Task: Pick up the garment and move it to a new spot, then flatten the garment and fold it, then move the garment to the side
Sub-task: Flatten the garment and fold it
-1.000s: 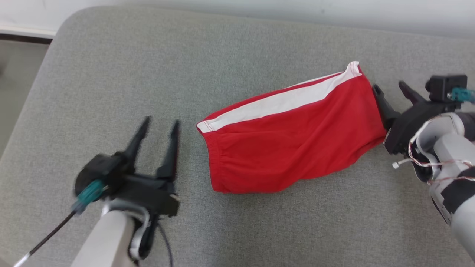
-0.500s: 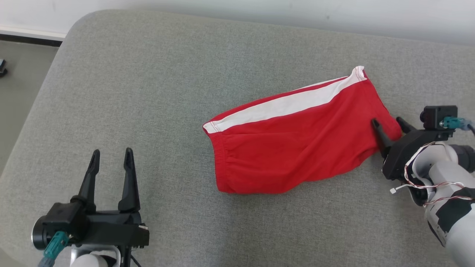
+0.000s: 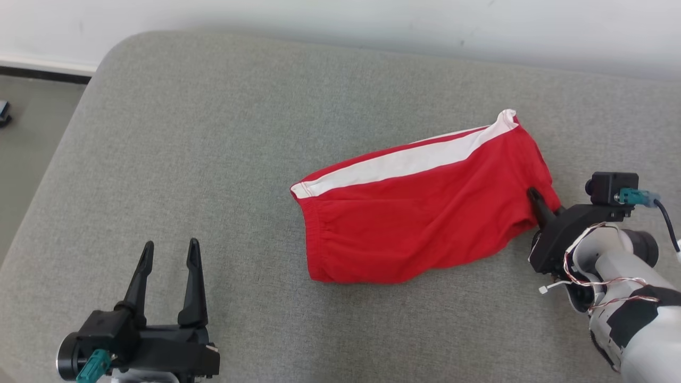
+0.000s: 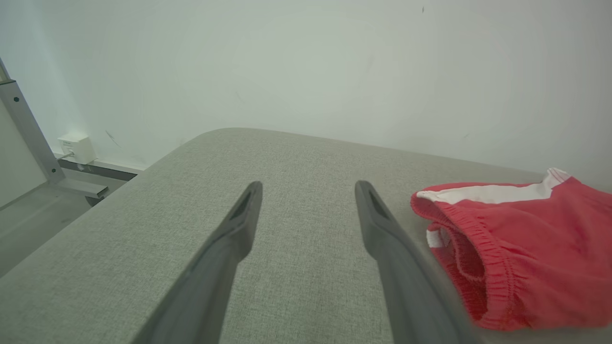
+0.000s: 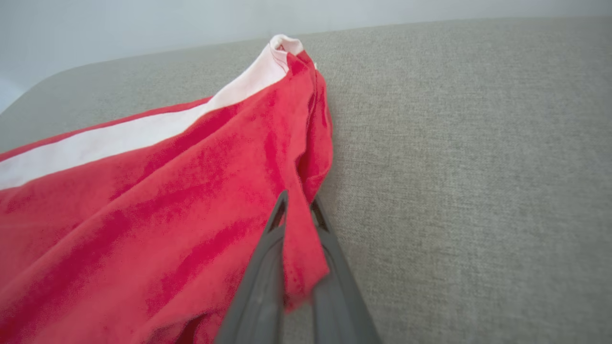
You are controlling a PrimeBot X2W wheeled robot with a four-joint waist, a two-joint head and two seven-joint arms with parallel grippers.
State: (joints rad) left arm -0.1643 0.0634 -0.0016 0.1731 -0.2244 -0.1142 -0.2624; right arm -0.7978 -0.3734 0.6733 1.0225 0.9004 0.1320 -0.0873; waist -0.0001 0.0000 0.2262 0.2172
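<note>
The garment [image 3: 420,213] is a pair of red shorts with a white side stripe, lying folded on the grey cushioned surface [image 3: 223,133]. In the head view my right gripper [image 3: 537,205] is at the garment's right edge, shut on the hem. The right wrist view shows a fold of the garment [image 5: 201,200] pinched between the two fingers [image 5: 267,267]. My left gripper [image 3: 169,254] stands open at the lower left, well clear of the garment. In the left wrist view the elastic waistband of the garment [image 4: 516,253] lies to the right of the open left gripper [image 4: 308,191].
A white wall [image 3: 372,21] runs behind the surface. The surface's rounded left edge [image 3: 80,117] drops to the floor [image 3: 26,106]. A metal frame leg [image 4: 28,134] and a wall socket [image 4: 76,147] stand past that corner.
My right gripper moved onto the garment's right edge and shut on the hem. My left arm drew back to the lower left, still open. The camera shifted slightly.
</note>
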